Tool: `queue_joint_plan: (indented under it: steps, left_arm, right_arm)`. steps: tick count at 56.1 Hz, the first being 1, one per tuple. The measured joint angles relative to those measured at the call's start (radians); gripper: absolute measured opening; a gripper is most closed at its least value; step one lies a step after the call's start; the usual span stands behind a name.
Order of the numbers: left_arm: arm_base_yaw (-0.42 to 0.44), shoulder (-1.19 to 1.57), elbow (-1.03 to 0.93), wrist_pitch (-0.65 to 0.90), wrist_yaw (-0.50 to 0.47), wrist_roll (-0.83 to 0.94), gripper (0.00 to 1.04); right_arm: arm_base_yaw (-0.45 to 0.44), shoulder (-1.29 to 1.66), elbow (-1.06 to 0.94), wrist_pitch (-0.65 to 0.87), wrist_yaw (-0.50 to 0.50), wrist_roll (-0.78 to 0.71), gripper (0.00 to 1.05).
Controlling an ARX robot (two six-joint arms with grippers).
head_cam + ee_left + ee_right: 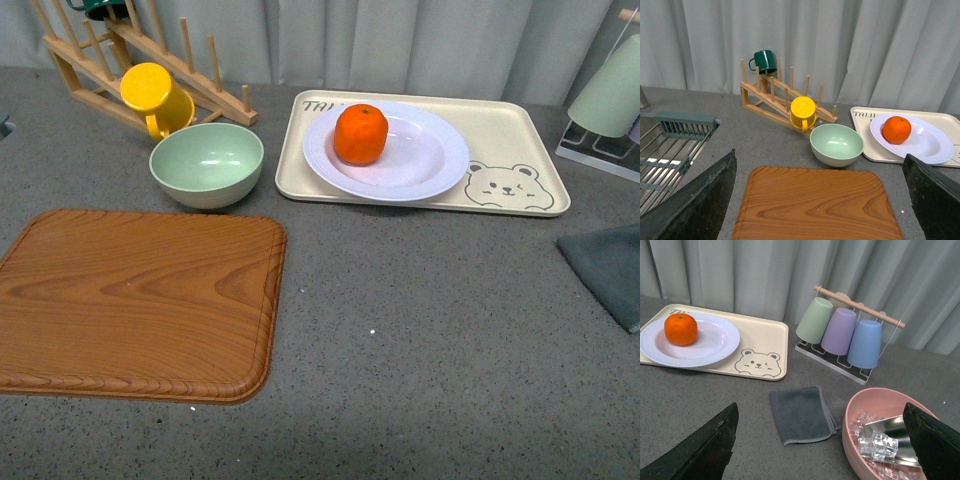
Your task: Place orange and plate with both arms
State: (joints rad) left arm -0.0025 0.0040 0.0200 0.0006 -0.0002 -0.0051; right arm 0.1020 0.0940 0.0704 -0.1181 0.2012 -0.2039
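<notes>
On the bear tray (520, 150), orange (361, 134) resting on plate (425, 160), both hands spread wide, empty.

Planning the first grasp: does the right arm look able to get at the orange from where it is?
Probably yes. The orange sits exposed on the plate, with only bare counter between it and the open right gripper.

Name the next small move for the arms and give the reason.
Probably bring the right pincer toward the orange. Both pincers are open and hold nothing, the left pincer is above the wooden board, and the orange sits in the plate on the bear tray, so it likely has to come off first.
</notes>
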Motion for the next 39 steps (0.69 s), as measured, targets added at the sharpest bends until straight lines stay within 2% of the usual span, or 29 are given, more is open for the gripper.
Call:
queue_joint_plan:
  steps: [11, 14, 16, 25, 39]
  left_arm:
    - [0.000, 0.000, 0.000, 0.000, 0.000, 0.000, 0.98]
    - [0.000, 0.000, 0.000, 0.000, 0.000, 0.000, 0.98]
    - [0.000, 0.000, 0.000, 0.000, 0.000, 0.000, 0.98]
    - [0.000, 0.000, 0.000, 0.000, 0.000, 0.000, 0.98]
    - [0.000, 0.000, 0.000, 0.000, 0.000, 0.000, 0.98]
  right_arm:
    - [0.009, -0.022, -0.011, 0.006, -0.027, 0.000, 0.95]
    - [-0.049, -0.063, -0.051, 0.084, -0.147, 0.066, 0.85]
    - [-0.072, -0.078, -0.063, 0.100, -0.181, 0.098, 0.80]
    - [-0.098, -0.090, -0.064, 0.114, -0.197, 0.175, 0.51]
    - [-0.099, -0.090, -0.064, 0.114, -0.200, 0.191, 0.09]
